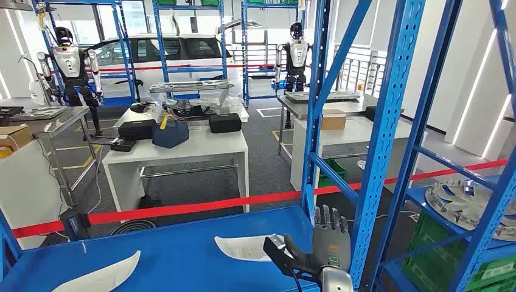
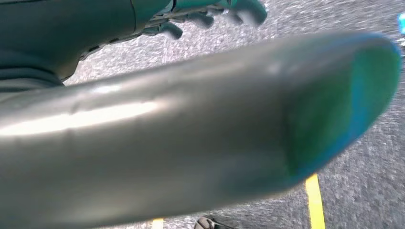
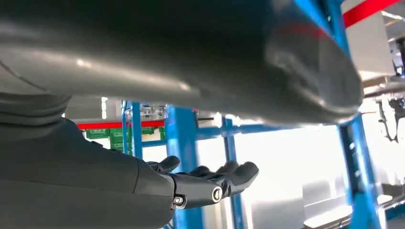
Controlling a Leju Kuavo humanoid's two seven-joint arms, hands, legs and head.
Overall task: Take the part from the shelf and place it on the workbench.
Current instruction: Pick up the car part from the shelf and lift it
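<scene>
Two white curved parts lie on the blue shelf board [image 1: 176,255]: one part [image 1: 243,247] near the middle, the other part [image 1: 100,277] at the front left. My right hand [image 1: 325,243] stands just right of the middle part, fingers pointing up and apart, thumb stretched toward the part's right end without touching it. In the right wrist view the right hand [image 3: 205,183] holds nothing, with blue shelf posts behind it. The left hand [image 2: 167,133] hangs over grey floor, its thick thumb close to the camera and its dark fingers [image 2: 210,14] loose, with nothing in them.
A blue upright post [image 1: 380,152] rises right beside my right hand. Silver disc parts [image 1: 468,204] lie on the neighbouring shelf above a green crate [image 1: 438,255]. Red tape [image 1: 182,208] runs behind the shelf, with a white table [image 1: 182,146], other robots [image 1: 73,61] and a car beyond.
</scene>
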